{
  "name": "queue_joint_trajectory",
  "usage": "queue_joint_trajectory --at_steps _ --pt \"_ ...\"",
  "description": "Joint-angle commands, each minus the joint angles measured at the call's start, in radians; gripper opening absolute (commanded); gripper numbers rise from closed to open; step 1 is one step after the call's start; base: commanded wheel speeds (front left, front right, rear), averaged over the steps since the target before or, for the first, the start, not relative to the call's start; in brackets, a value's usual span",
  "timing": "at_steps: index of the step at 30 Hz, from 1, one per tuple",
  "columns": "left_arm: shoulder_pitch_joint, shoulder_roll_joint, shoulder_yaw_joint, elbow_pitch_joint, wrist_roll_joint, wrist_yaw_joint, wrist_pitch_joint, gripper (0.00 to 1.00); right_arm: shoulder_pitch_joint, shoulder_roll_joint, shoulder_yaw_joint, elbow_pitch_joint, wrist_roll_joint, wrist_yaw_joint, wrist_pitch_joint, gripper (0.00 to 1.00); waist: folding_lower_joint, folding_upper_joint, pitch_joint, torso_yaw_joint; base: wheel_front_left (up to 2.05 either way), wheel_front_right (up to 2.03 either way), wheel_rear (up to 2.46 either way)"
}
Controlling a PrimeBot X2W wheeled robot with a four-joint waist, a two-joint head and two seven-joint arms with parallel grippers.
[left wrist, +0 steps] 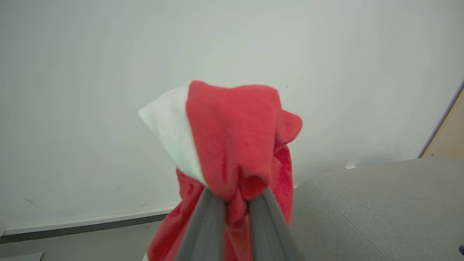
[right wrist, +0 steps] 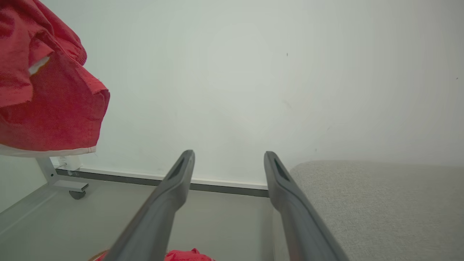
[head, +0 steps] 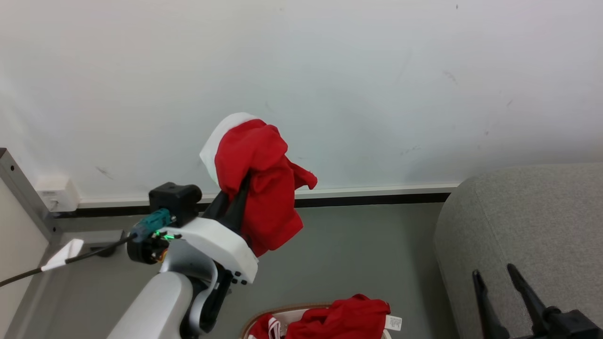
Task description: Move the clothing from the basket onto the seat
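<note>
Found the left gripper (head: 244, 181) at centre left of the head view, raised in front of the white wall (head: 377, 70) and clenched on a red garment (head: 266, 197) with a white panel. Confirmed the grip in the left wrist view: both fingers (left wrist: 204, 224) pinching a bunched fold at lower centre, cloth draped over the tips and hanging down behind them. Noted the garment lifted clear of the grey floor (head: 353, 254) and apart from the seat (head: 518, 212), which fills the right side of the frame.

Logged the right gripper (head: 493, 270) at the lower right of the head view, jaws spread and grasping nothing, in front of the seat's upholstery. Verified the same in the right wrist view — fingers parted, gap bare, seat at lower right, held garment at upper left.

Located the basket (head: 282, 308) at the bottom edge of the head view, near centre, brown rim cut off by the frame. Saw more red clothing (head: 348, 315) heaped inside it, with a small white care label (head: 393, 323) at the heap's right end. Cannot tell how many pieces lie there.
</note>
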Motion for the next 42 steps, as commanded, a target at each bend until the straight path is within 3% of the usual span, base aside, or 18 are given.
queue_joint_trajectory --at_steps 1,10,17,29,37,42 --pt "-0.007 0.005 0.0 -0.008 0.0 0.002 0.004 0.0 0.014 -0.016 0.036 -0.006 0.039 -0.002 -0.002 1.0 0.0002 -0.0001 0.0 0.001 0.0 0.0 0.0" --pt "-0.007 -0.02 -0.037 -0.034 -0.002 -0.004 0.017 0.0 -0.106 -0.234 0.457 -0.072 0.341 -0.002 0.047 1.0 0.0002 -0.0001 0.008 0.02 0.0 0.0 0.0" --pt "-0.018 -0.049 -0.076 -0.042 0.001 -0.015 0.02 0.0 -0.32 -0.312 0.716 -0.081 0.489 -0.002 0.135 1.0 0.0002 -0.0001 0.013 0.036 0.0 0.0 0.0" --pt "-0.033 -0.088 -0.135 -0.04 0.001 -0.032 0.027 0.0 -0.625 -0.235 1.008 0.068 0.692 -0.002 0.1 1.0 0.0002 -0.0001 0.021 0.068 0.0 0.0 0.0" --pt "-0.039 -0.12 -0.169 -0.036 -0.027 -0.054 0.036 0.0 -0.73 -0.175 1.106 0.181 0.856 -0.002 0.057 1.0 0.0002 -0.0001 0.029 0.088 0.0 0.0 0.0" --pt "-0.037 -0.133 -0.183 -0.024 -0.043 -0.059 0.035 0.0 -0.767 -0.147 1.136 0.182 0.932 -0.002 0.022 1.0 0.0002 -0.0001 0.031 0.097 0.0 0.0 0.0"
